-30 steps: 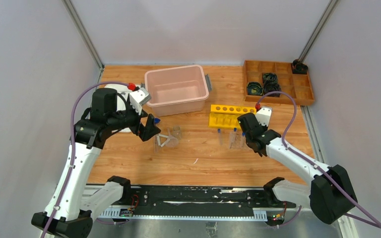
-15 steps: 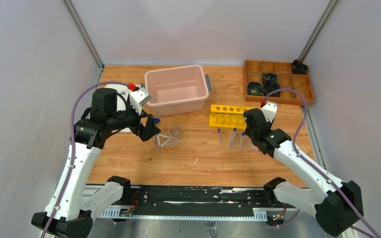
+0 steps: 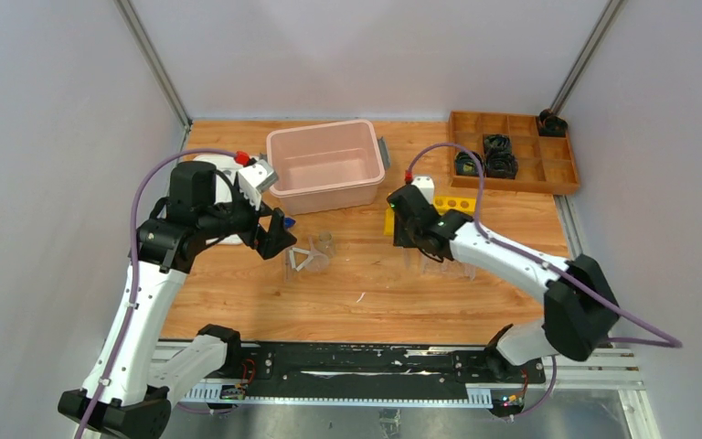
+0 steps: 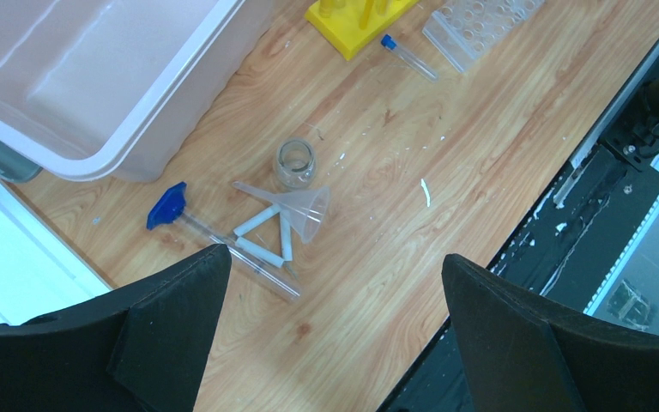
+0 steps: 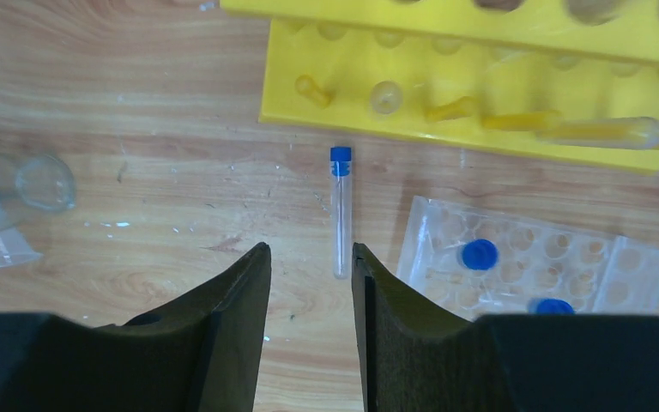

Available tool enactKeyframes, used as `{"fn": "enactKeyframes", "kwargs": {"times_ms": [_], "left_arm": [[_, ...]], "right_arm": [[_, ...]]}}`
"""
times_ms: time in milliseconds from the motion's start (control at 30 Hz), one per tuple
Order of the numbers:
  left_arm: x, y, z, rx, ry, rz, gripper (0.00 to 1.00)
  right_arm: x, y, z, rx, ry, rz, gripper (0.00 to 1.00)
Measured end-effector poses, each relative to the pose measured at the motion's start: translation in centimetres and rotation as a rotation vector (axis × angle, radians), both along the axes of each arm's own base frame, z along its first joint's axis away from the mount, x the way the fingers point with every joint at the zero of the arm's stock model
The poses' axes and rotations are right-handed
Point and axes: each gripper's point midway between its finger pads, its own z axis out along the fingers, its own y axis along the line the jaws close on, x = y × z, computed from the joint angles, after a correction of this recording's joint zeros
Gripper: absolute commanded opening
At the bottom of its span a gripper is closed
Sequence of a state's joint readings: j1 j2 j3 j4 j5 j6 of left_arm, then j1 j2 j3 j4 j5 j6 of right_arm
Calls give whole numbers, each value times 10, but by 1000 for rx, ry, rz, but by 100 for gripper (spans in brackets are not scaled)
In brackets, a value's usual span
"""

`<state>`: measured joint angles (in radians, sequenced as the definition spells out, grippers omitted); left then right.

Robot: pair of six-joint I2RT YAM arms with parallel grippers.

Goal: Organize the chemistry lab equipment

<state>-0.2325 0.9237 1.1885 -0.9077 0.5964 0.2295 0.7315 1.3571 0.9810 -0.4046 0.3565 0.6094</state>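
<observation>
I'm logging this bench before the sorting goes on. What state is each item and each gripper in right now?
Pink bin, upright, empty.
Jar, upright, empty.
Funnel, lying on its side.
Loose tube, capped, lying flat on the table.
Clear rack, flat, holds two blue-capped tubes.
Yellow rack, upright.
Left gripper, open, empty.
Right gripper, open, empty, over the loose tube.
</observation>
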Motion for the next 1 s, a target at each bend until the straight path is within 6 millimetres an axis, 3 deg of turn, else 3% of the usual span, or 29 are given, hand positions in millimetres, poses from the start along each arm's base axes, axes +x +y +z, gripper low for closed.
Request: {"fn": "enactKeyframes", "kwargs": {"times_ms": [133, 333, 800, 1000], "left_arm": [[0, 1, 0, 3, -1, 7, 100], [1, 8, -7, 34, 0, 37, 100], [1, 14, -11, 71, -16, 48, 100], [1, 14, -11, 75, -18, 41, 100]], "right_arm": [[1, 10, -34, -68, 82, 28, 45], [8, 14, -66, -126, 125, 34, 45], [16, 11, -101, -170, 122, 4, 41], [19, 16, -102, -137, 105, -8, 14]]}}
